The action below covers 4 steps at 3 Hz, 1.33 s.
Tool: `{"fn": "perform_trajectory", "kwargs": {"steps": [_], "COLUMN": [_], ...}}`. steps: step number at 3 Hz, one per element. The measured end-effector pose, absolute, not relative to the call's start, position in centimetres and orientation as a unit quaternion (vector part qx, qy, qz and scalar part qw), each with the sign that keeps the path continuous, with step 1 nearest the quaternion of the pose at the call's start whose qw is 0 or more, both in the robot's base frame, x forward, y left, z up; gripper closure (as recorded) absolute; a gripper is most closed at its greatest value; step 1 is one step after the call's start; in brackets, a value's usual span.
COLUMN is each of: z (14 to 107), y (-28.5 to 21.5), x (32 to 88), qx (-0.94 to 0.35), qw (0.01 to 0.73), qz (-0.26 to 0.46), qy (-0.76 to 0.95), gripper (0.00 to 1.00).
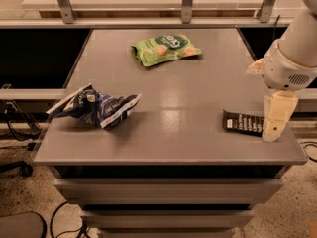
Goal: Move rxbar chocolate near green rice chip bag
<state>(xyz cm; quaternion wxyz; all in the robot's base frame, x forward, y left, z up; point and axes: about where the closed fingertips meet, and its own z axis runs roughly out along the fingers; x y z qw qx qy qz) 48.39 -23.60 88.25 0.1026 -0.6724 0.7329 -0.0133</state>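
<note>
The rxbar chocolate (242, 122) is a flat black bar with white lettering, lying near the front right corner of the grey table (188, 93). My gripper (270, 131) hangs from the white arm at the right and points down. Its cream tip is at the bar's right end and covers that end. The green rice chip bag (165, 48) lies flat at the back middle of the table, far from the bar and the gripper.
A crumpled dark blue and white bag (94, 108) lies at the front left of the table. Metal rail posts (186, 3) stand behind the table's back edge. The table's front edge runs just below the bar.
</note>
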Motion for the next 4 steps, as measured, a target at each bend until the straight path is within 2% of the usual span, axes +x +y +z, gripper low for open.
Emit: {"fn": "perform_trajectory", "kwargs": {"steps": [3, 4], "z": [83.2, 82.1], "y": [-25.3, -25.2], "x": [50.6, 50.5], "qx": [-0.671, -0.674], "qw": [0.086, 0.080], "qz": [-0.016, -0.013], "qy": [0.736, 0.735], "gripper": [0.00, 0.16]}}
